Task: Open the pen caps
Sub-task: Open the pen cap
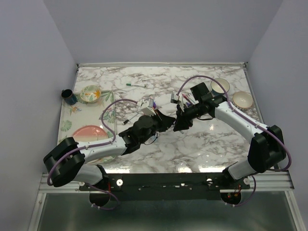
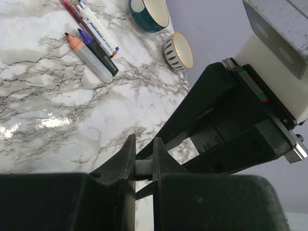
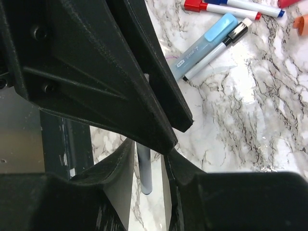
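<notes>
Desk: white marble-patterned desk [image 1: 207, 144]; both arms reach to its middle, tips meeting nose to nose
Left pincer: left pincer [image 2: 143, 154] clenched, its black fingers [image 2: 126, 159] nearly together on a short stretch of a slim plastic grey pen [image 3: 145, 175]
Right pincer: right pincer [image 3: 147, 166] released, jaws standing either side of the grey pen shaft, with a strip of desk showing between shaft and one finger
Pen caps: pen caps [image 3: 194, 6] seen only on loose pens lying on the desk beyond the pincers: a red one on a white pen, a black one [image 3: 239, 31] on a thin white pen that lies against a pale blue highlighter [image 3: 202, 48]; any cap on the grey pen is hidden between the pincers
Other pens: grey marker with orange end [image 2: 89, 57] and black marker with purple end [image 2: 98, 50] side by side, touching; white pens just beside them; a green pen [image 1: 136, 85] alone, well apart towards the far edge
Crockery, right: teal bowl with white inside [image 2: 150, 17], small striped bowl [image 2: 179, 50] near it
Crockery, left: floral bowl [image 1: 90, 94], dark cup [image 1: 69, 96], pink plate [image 1: 89, 132]
</notes>
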`<state>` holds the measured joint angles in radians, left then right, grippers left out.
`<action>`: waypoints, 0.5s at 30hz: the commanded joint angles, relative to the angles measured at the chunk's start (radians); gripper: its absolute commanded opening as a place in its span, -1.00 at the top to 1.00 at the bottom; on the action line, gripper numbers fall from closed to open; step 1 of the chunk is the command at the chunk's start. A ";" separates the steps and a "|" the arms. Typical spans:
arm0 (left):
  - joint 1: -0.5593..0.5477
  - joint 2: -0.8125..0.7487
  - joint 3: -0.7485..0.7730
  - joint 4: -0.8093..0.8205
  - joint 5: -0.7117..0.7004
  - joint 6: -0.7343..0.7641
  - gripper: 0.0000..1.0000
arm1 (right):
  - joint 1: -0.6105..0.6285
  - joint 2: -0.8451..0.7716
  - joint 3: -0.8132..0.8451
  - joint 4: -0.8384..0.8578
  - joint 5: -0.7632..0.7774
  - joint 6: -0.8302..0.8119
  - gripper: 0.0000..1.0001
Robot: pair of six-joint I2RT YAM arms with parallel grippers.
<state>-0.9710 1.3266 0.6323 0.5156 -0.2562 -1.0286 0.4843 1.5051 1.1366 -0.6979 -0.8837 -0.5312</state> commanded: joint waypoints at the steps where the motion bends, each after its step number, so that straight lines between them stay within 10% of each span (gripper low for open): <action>1: -0.005 0.005 0.001 0.050 0.015 0.018 1.00 | -0.004 0.003 -0.009 0.006 -0.052 0.007 0.31; 8: -0.005 -0.003 -0.011 0.077 -0.006 0.002 1.00 | -0.003 0.030 0.002 -0.018 -0.083 -0.004 0.96; 15: 0.049 -0.189 -0.063 -0.021 -0.175 0.009 1.00 | -0.003 0.037 0.003 -0.044 -0.067 -0.036 0.99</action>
<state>-0.9646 1.2785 0.5922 0.5209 -0.2756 -1.0336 0.4835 1.5291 1.1366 -0.6979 -0.9550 -0.5442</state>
